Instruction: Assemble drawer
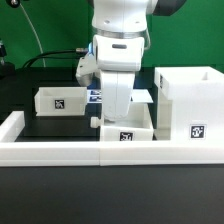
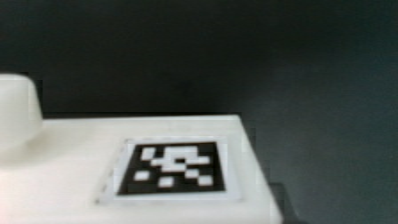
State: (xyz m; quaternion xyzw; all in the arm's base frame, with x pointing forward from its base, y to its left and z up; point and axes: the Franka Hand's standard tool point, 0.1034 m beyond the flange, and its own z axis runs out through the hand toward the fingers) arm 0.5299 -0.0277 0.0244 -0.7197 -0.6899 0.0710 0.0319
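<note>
Tray (image 1: 127,130) with a tag (image 2: 173,168) on its face lies directly beneath the claw (image 1: 118,116). The tag sits low in the wrist view, which suggests the arm is lined up over this piece. Whether the claw is spread or pinching the tray's wall I cannot tell, since its tips are hidden low against the tray. The second tray (image 1: 60,100) rests well off to the claw's side, toward the exterior view's left. The tall box (image 1: 190,100) stands near on the other side, unjoined and probably meant to receive both trays. Just in front of the claw runs the border wall (image 1: 50,150), likely a backstop for squaring parts, and the marker board (image 1: 97,97) lies behind the claw.
</note>
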